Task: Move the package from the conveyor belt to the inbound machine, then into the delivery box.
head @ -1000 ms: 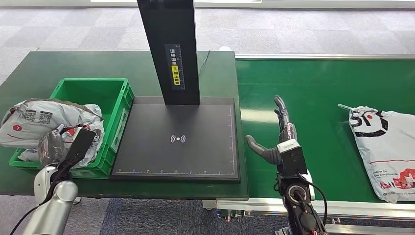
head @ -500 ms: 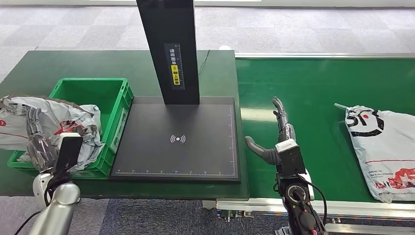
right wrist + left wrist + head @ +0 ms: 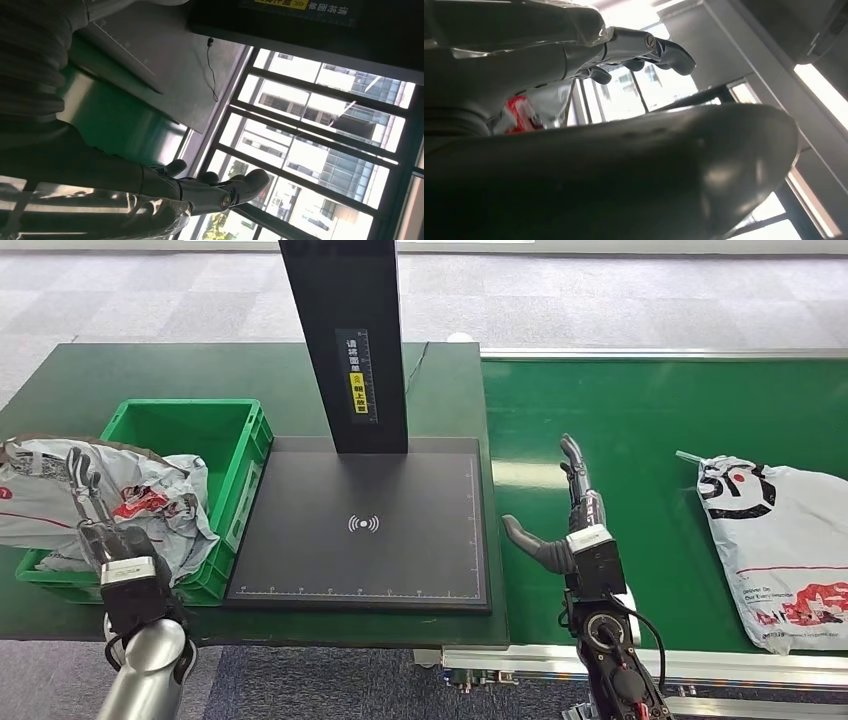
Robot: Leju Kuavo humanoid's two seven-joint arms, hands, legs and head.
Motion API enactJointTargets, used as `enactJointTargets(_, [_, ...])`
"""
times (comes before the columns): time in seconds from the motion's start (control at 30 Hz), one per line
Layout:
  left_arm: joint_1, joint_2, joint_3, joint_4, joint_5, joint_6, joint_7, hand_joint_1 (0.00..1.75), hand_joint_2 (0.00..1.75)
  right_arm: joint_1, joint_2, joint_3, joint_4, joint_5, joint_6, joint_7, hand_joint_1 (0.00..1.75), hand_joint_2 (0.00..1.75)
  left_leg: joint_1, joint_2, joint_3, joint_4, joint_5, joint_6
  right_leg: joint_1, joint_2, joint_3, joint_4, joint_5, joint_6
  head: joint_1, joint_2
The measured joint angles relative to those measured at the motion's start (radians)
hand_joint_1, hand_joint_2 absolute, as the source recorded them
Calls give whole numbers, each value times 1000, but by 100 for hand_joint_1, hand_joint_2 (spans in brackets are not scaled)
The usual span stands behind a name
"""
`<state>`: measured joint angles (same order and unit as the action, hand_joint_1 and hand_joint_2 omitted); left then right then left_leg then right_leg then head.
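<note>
At least three parcels show. Crumpled grey bags spill over the green crate [image 3: 235, 455] at the desk's [image 3: 60, 390] left end — the left hand [image 3: 95, 515] moves away above them, fingers spread, gripping nothing. Next comes the black scanner pad [image 3: 400, 560]. The right hand [image 3: 560, 525] hovers empty over the belt [image 3: 650, 400], fingers apart; the white package [image 3: 790, 540] lies well apart.

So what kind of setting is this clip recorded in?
Probably a mock parcel-sorting station in an office building: a green conveyor belt carrying a white plastic mailer package, a black scanner platform with overhead column, and a green plastic crate holding crumpled grey mailers.
</note>
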<state>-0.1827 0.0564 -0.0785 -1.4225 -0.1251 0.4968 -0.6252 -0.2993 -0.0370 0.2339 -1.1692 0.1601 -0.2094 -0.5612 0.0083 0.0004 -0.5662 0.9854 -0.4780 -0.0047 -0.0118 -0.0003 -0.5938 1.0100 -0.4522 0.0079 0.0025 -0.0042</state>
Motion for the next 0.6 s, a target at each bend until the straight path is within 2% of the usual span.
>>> enactJointTargets(0.13, [15, 3, -82, -42, 143, -233, -5, 0, 175, -23, -5, 8, 17, -19, 10, -19, 0, 175, 0, 0, -1, 0, 0, 0, 0, 0, 0, 0, 0, 0, 0, 0])
enactJointTargets(0.23, [18, 10, -136, -52, 200, -367, -6, 0, 175, -39, -9, 17, 25, -45, 36, -26, 0, 175, 0, 0, 0, 0, 0, 0, 0, 0, 0, 0, 0, 0, 0, 0])
enactJointTargets(0.33, [18, 15, -179, -51, 229, -448, -1, 0, 175, -48, -14, 27, 29, -72, 57, -28, 0, 175, 0, 0, 0, 0, 0, 0, 0, 0, 0, 0, 0, 0, 0, 0])
enactJointTargets(0.6, [21, 9, -268, 21, 253, -526, 74, 0, 175, -43, -11, 49, 31, -134, 75, -28, 0, 175, 0, 0, -1, 0, 0, 0, 0, 0, -1, 0, 0, 0, 0, 0])
